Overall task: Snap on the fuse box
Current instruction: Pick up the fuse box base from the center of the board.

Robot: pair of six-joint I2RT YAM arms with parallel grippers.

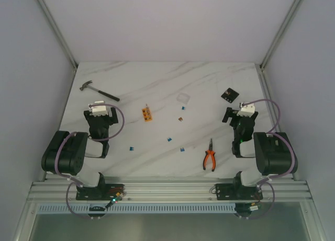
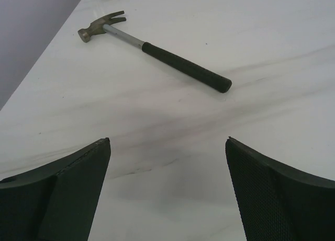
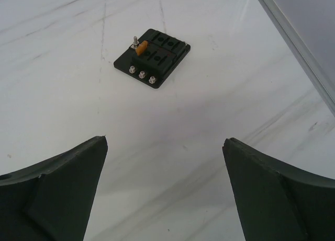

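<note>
We see the fuse box (image 1: pixel 228 95) lying flat on the marble bench (image 1: pixel 157 79) near its far right corner. It sits just ahead of the right tool (image 3: pixel 165 139) and apart from it. In the right wrist view the box shows three small screws along its near edge and an orange piece on top. Both fingers of the right tool stand wide apart and hold nothing. The left tool (image 2: pixel 167 141) is likewise spread and empty, with a hammer (image 2: pixel 157 50) ahead of it. Between the arms we see an orange block (image 1: pixel 147 114), scattered blue fuses (image 1: pixel 169 139) and orange-handled pliers (image 1: pixel 210 158).
</note>
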